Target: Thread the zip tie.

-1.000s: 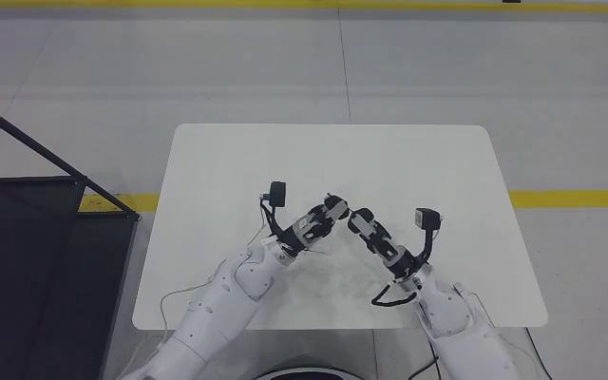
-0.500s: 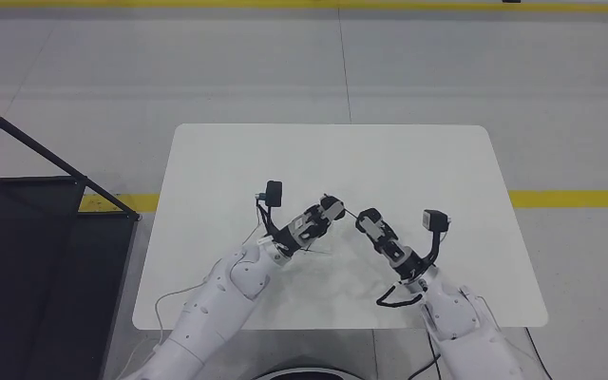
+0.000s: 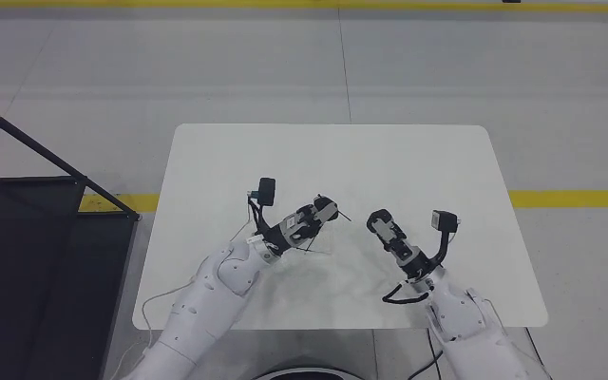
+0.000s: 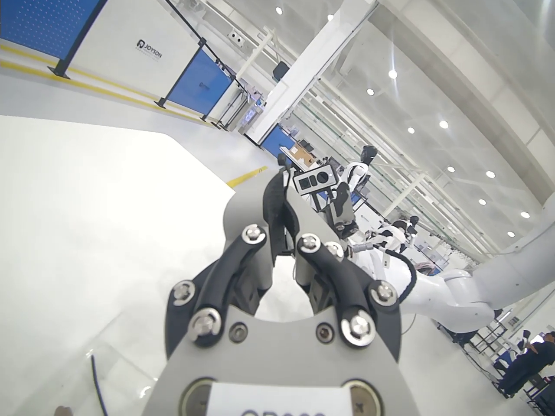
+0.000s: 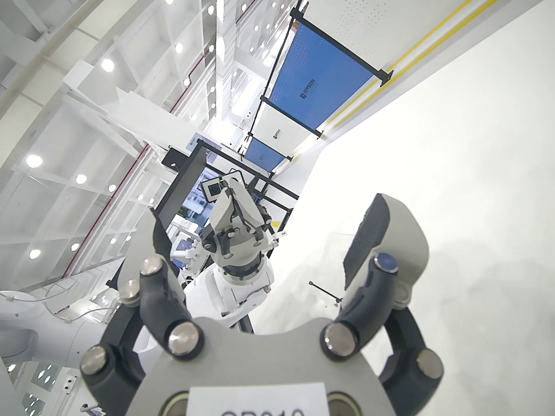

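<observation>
The left pincer [image 3: 328, 205] is hovering with fingers pressed together and the right pincer [image 3: 378, 220] is gaping wide, each carrying a white printed label [image 4: 277, 400] on its base, while the thin black zip tie [image 5: 323, 291] is held in the left one, sticking out from its fingertips.

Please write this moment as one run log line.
left gripper: shut on zip tie | right gripper: open, apart from it | threading: cannot tell
</observation>
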Tool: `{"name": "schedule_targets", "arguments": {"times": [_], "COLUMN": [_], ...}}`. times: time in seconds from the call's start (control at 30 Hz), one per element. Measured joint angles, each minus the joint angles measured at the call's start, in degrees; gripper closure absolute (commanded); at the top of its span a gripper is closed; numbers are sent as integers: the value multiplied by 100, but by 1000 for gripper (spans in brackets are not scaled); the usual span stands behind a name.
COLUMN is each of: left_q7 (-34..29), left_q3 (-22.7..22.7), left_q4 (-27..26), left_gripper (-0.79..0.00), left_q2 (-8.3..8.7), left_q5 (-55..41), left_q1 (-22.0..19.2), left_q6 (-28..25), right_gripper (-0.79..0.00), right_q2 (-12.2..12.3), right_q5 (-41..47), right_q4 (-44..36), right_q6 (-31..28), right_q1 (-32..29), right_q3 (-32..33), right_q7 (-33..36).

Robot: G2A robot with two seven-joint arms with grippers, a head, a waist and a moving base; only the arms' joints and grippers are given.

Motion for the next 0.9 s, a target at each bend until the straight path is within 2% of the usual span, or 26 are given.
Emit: {"name": "schedule_targets", "arguments": {"times": [0.13, 0.4, 0.53, 0.67, 0.77, 0.9], "left_q7": [-280, -1069, -1551, -2007, -2299, -2620], "left_q3": [-312, -1080, -1428, -1729, -1888, -2058], "left_q4": [-274, -785, -983, -1164, -1279, -1441], "left_gripper": [0, 0, 0, 0, 0, 0], "left_q2": [107, 372, 507, 636, 716, 807], "left_q5": [-121, -613, -1013, -1372, -1556, -1667], "left_q1": [167, 585, 806, 1033, 1176, 1353], "left_q6": [23, -7, -56, -110, -116, -78], "right_gripper": [-785, -785, -785, -785, -785, -785], "right_q2": [6, 45, 37, -7, -32, -35], "right_q5": [-148, -2091, -3396, -4667, -5077, -4848], "right_q4": [-80, -1051, -1654, -2144, -2275, -2356], "right_q6": [-4, 437, 1145, 2151, 2487, 2542], "right_q1": [-20, -300, -459, -528, -534, -675], "right_q3": [1, 88, -76, -497, -716, -634], "right_q7": [42, -149, -224, -65, 18, -194]}}
